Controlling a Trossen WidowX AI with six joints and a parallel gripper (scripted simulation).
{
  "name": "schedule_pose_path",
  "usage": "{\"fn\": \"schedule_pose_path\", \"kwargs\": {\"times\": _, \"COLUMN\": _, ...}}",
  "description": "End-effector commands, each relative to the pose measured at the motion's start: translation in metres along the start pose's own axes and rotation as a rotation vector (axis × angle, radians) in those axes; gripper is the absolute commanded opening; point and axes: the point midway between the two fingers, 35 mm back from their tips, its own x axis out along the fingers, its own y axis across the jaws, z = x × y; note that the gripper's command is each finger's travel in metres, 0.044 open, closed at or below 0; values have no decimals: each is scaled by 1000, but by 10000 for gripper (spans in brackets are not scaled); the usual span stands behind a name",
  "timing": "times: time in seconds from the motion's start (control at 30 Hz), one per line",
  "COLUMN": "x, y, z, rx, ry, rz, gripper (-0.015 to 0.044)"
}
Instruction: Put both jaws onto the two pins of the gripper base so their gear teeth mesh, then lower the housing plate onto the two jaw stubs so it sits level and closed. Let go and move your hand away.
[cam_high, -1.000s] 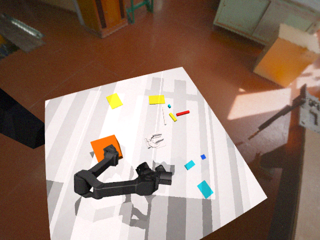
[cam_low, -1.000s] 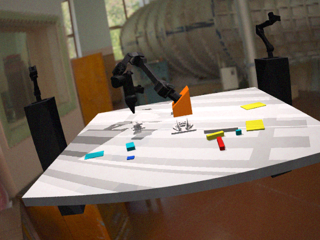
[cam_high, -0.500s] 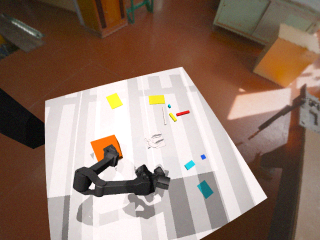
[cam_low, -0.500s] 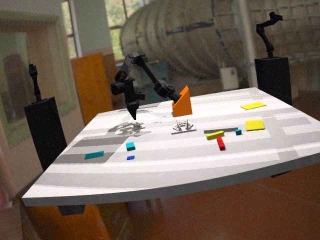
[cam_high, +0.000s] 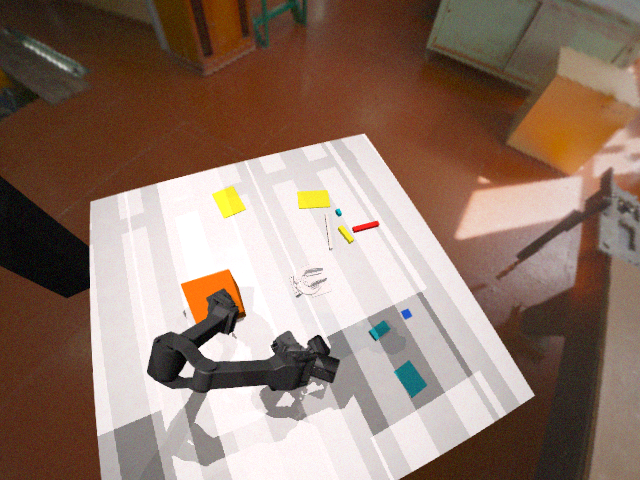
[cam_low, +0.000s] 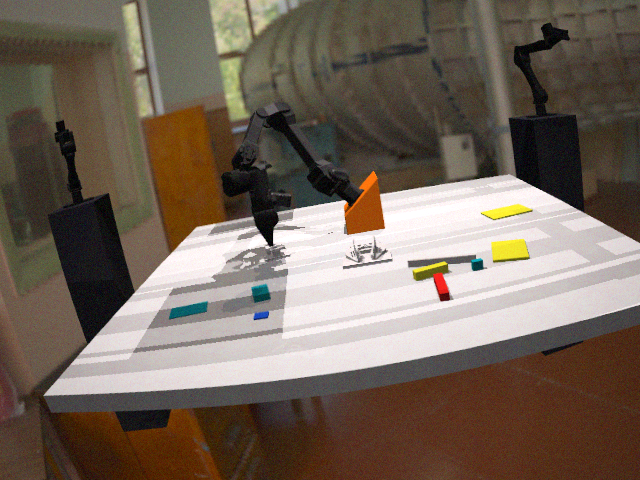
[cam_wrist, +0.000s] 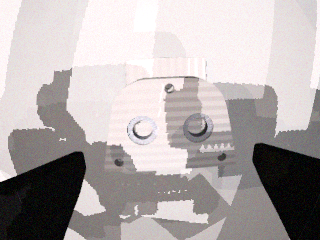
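The bent black arm (cam_high: 232, 374) (cam_low: 297, 139) points its opened hand (cam_high: 326, 356) (cam_low: 269, 242) (cam_wrist: 171, 158) downward, fingers apart

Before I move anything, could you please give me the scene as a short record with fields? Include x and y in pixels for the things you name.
gripper: black gripper (cam_high: 305, 356) (cam_low: 270, 242) (cam_wrist: 171, 158), open and holding nothing
between fingertips in wrist view: white housing plate (cam_low: 281, 252) (cam_wrist: 150, 157) with two round rings
jaws: two white toothed jaws (cam_high: 316, 283) (cam_low: 381, 251), on the white gripper base (cam_high: 321, 291) (cam_low: 368, 262)
tooth mesh: cannot tell
plate fitted: no, apart from the base
beside arm's foot: orange wedge block (cam_high: 199, 291) (cam_low: 369, 214)
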Motion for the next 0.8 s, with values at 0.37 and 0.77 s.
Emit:
{"fn": "schedule_pose_path", "kwargs": {"times": 0.37, "x": 16, "y": -1, "z": 2, "rx": -7, "ry": -9, "rz": -1, "gripper": 440}}
{"fn": "schedule_pose_path", "kwargs": {"times": 0.77, "x": 34, "y": -1, "z": 2, "rx": -7, "ry": -7, "rz": 0, "gripper": 440}}
